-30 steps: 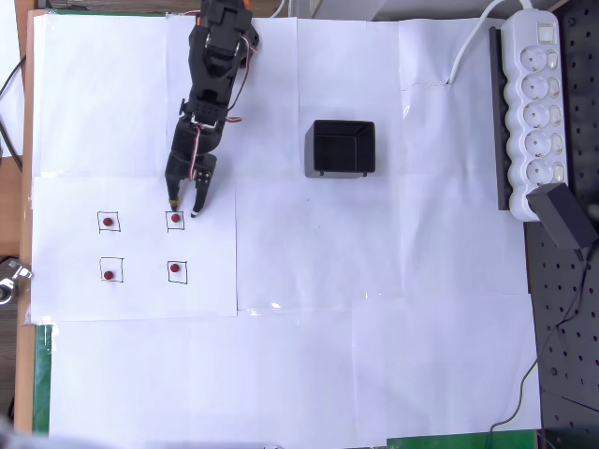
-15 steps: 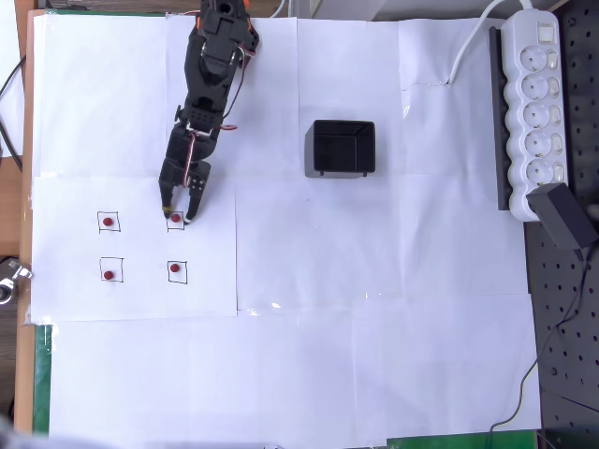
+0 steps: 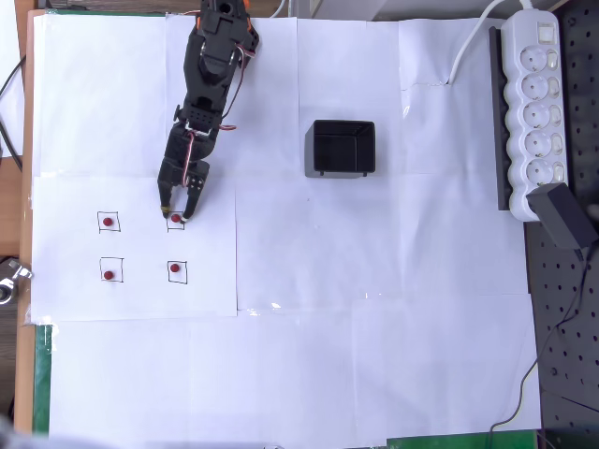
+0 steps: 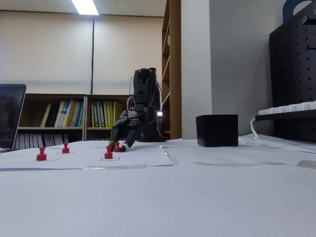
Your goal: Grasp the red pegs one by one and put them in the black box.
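- Since a moment ago the pincer has slid toward the surface's left edge and now brackets one of the red pegs.
- Its fingers are spread, one on each side of that peg, not yet pinching.
- Three other pegs stand in their squares, two of them nearer the left edge.
- Well apart, toward the surface's middle, sits the black box.
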Available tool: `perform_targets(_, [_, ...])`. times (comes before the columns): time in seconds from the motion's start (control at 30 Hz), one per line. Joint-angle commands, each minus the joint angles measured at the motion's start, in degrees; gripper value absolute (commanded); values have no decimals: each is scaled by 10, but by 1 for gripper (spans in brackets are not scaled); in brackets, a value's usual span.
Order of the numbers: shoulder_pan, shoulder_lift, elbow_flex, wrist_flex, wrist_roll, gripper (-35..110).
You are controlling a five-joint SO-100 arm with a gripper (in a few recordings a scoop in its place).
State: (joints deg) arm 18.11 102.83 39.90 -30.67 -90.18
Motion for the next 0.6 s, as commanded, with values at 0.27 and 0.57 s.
perform_targets(0.27, [11,9,26,-2,-4,5])
perform_targets(0.57, [0,-57,34,136,6,0])
